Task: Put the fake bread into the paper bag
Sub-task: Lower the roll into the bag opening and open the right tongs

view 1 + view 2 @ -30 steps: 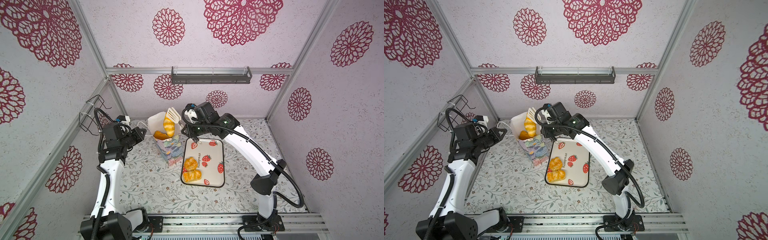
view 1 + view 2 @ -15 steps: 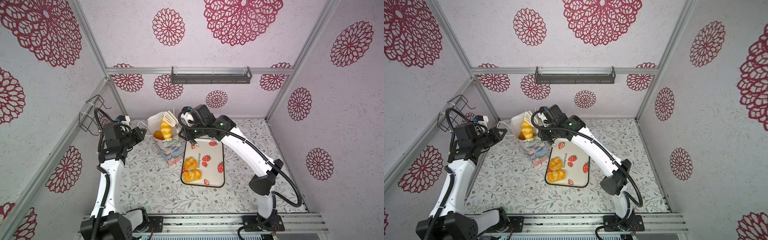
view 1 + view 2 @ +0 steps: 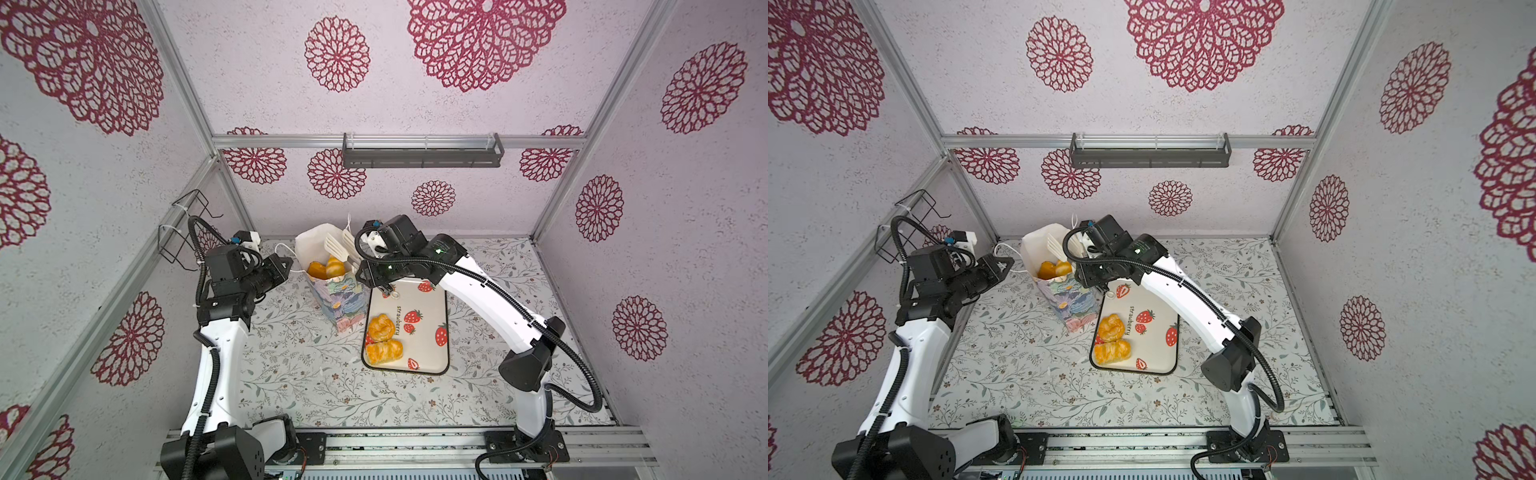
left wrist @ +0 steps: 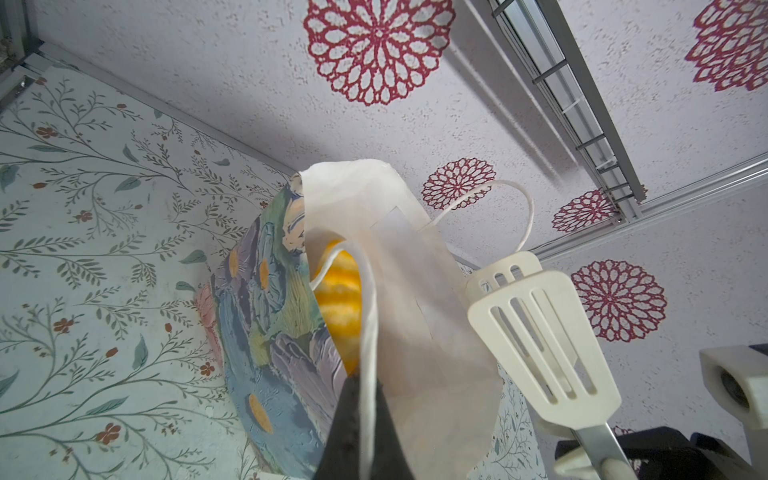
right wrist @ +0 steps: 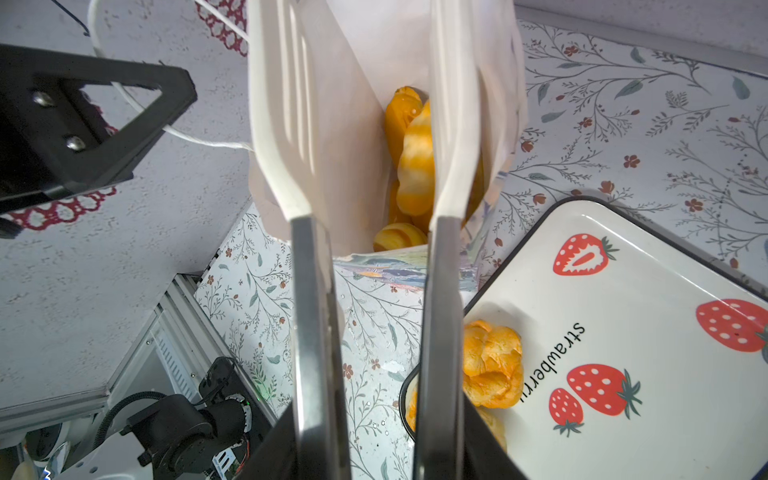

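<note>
— Somebody's kitchen, or a lab?

— A robot test cell, dressed up to look homely. The walls are flat panels of wallpaper [image 3: 336, 54] with red medallions, held in a bare aluminium frame [image 3: 183, 83].

— And the furniture?

— There is only a table [image 3: 311, 382] under a leafy printed cover. The left arm [image 3: 220, 353] and the right arm [image 3: 478, 299] are bolted to a metal rail [image 3: 415, 446] along its front edge. A grey shelf [image 3: 422, 151] hangs on the back wall and a wire basket [image 3: 183, 232] on the side wall.
</note>
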Available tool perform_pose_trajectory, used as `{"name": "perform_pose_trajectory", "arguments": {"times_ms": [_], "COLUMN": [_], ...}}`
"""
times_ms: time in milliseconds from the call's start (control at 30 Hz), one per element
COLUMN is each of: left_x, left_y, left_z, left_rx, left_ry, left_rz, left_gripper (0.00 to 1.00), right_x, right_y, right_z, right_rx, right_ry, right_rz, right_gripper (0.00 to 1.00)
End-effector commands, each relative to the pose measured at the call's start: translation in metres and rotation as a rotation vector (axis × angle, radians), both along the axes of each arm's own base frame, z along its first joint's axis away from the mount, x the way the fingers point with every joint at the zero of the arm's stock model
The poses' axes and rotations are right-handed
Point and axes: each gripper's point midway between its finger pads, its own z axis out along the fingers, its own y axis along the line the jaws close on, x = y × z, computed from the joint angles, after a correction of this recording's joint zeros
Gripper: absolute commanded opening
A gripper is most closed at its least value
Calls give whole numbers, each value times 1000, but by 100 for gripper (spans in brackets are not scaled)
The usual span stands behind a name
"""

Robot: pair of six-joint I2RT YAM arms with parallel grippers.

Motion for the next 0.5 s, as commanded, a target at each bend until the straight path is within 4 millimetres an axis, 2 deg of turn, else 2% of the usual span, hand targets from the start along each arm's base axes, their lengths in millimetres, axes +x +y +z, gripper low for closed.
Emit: {"name": "perform_pose_trajectory", "arguments": {"times_ms": [0,267,467], "left_x": [-1,-1,-1], "left_y": [4,4,4], "left_z": [8,8,7], "left_rx": [8,8,9], "left_ry": [-25,-24,-23], "left_rz": [11,12,11], "left_gripper": [0,0,0], "right_x": [-7,-18,-26], "right_y": [-15,-44,-65], "right_z": [58,67,59], "right_rx": [95,80,52], "right_ry": [-121,-158,-160], "right_rz": [-14,-62,-94], "right_gripper": [44,44,45]}}
